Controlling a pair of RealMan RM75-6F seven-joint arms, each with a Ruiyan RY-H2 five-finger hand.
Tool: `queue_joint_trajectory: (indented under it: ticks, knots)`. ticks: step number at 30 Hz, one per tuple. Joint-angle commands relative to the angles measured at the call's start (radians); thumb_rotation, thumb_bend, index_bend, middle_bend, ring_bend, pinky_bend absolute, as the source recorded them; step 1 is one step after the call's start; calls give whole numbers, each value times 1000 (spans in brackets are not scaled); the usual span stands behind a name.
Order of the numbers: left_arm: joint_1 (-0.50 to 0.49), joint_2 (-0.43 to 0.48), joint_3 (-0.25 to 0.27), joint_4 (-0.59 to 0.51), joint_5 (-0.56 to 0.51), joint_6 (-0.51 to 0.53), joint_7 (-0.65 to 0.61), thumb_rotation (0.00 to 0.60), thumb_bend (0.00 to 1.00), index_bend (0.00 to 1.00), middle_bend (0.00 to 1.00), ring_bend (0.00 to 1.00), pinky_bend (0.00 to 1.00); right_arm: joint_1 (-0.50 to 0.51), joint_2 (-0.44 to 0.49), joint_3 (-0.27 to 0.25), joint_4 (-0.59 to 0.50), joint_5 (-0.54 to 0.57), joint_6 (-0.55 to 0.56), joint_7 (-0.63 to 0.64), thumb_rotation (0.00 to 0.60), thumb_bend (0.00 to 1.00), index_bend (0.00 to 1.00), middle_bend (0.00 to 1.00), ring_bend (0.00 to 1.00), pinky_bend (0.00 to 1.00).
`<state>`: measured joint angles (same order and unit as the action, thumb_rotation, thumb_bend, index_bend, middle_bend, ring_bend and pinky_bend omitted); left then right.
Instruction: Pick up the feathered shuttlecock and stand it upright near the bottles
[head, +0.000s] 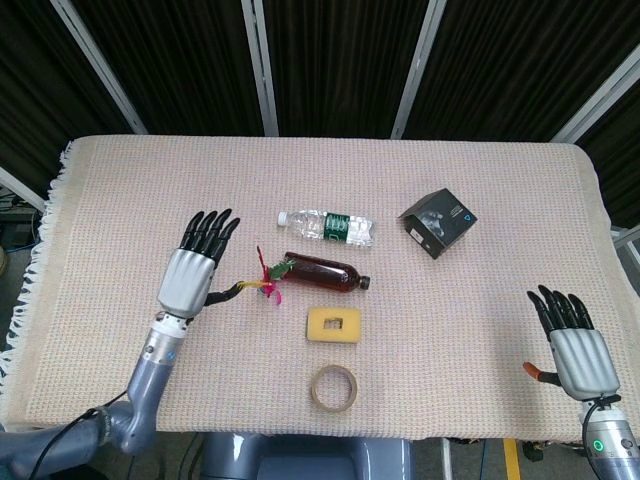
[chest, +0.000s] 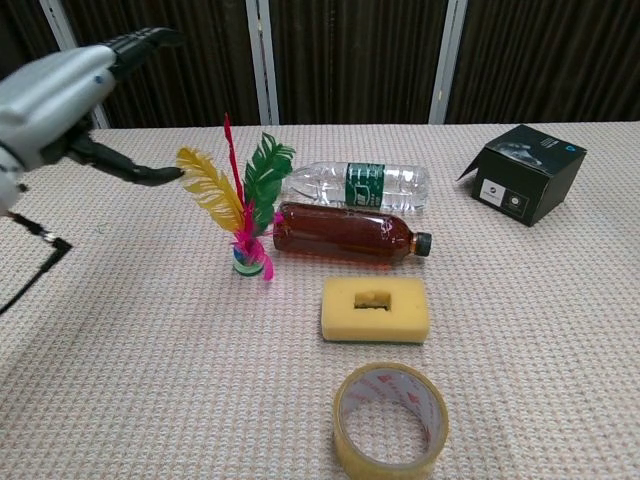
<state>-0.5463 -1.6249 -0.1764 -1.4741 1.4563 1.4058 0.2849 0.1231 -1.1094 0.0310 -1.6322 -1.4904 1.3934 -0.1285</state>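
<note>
The feathered shuttlecock (chest: 243, 205) stands upright on its base, with yellow, red, green and pink feathers, just left of the brown bottle (chest: 348, 235); in the head view the shuttlecock (head: 270, 278) is small, beside the brown bottle (head: 322, 272). The clear water bottle (chest: 358, 186) lies behind, also seen as the water bottle (head: 326, 226). My left hand (head: 192, 268) is left of the shuttlecock, fingers spread, holding nothing; the left hand (chest: 65, 100) has its thumb tip close to the yellow feather. My right hand (head: 574, 342) is open at the table's near right corner.
A yellow sponge (chest: 376, 307) lies in front of the brown bottle, with a tape roll (chest: 390, 417) nearer still. A black box (chest: 526, 171) sits at the right rear. The table carries a beige woven cloth (head: 480, 270).
</note>
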Motion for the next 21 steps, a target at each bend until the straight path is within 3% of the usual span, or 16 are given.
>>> queue_joint_trajectory:
  ticks: [1,7,12,21]
  knots:
    - [176,281,124,-259,-12,84,24,561,152,0,0,0,0,-10,4,-5,-6,-13,16,3,600,69,0,0,0,0]
    - [305,406,185,-304,-10,197,-9,561,153,0,0,0,0,-20,3,-10,-12,-32,39,-8,600,70,0,0,0,0]
    - [440,412,227,-270,-38,318,11,561,154,0,0,0,0,-29,-9,-4,-18,-22,56,-47,600,70,0,0,0,0]
    - [466,455,236,-295,-142,193,31,561,170,0,0,0,0,-32,-25,-8,-29,-29,59,-98,600,70,0,0,0,0]
